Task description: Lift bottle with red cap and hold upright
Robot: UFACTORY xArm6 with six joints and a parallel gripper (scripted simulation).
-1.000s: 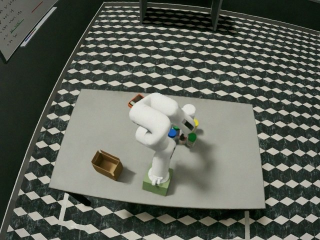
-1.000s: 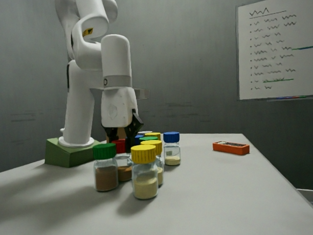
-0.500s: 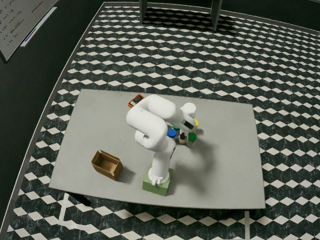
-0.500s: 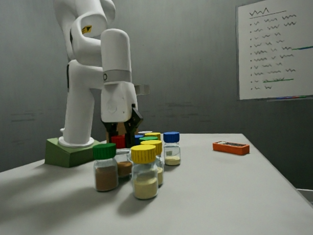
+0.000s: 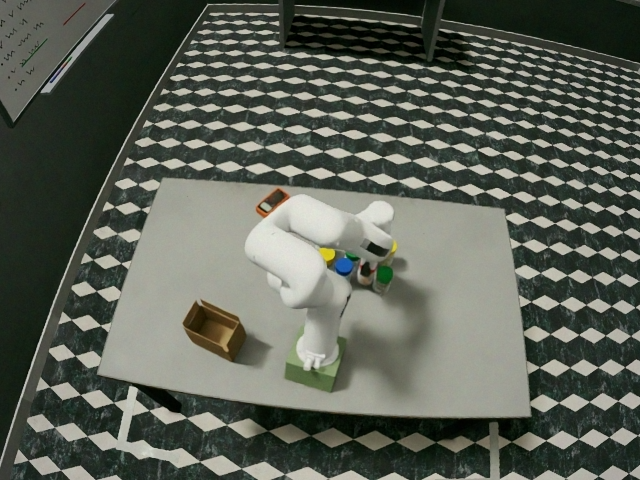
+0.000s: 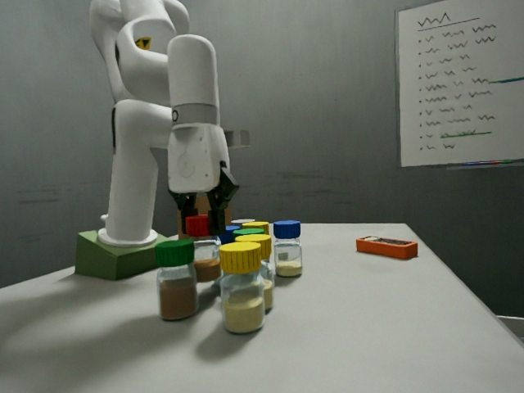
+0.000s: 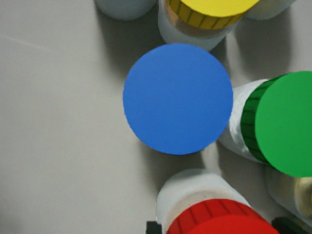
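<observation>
The red-capped bottle (image 6: 197, 225) is held upright a little off the table in a tight cluster of bottles, its glass body holding brown powder. My gripper (image 6: 202, 223) is shut on its red cap from above, one dark finger on each side. In the wrist view the red cap (image 7: 219, 220) is at the bottom edge between the fingertips. A blue-capped bottle (image 7: 177, 98) stands right beside it, a green-capped one (image 7: 285, 122) to the right and a yellow-capped one (image 7: 210, 10) at the top. From above, my gripper (image 5: 366, 268) is over the cluster. All the other bottles stand upright.
In front of the cluster stand a green-capped bottle (image 6: 175, 279), two yellow-capped ones (image 6: 241, 287) and a blue-capped one (image 6: 287, 248). An orange tray (image 6: 386, 246) lies at the far side. An open cardboard box (image 5: 214, 329) sits left of the arm's green base (image 5: 315, 364).
</observation>
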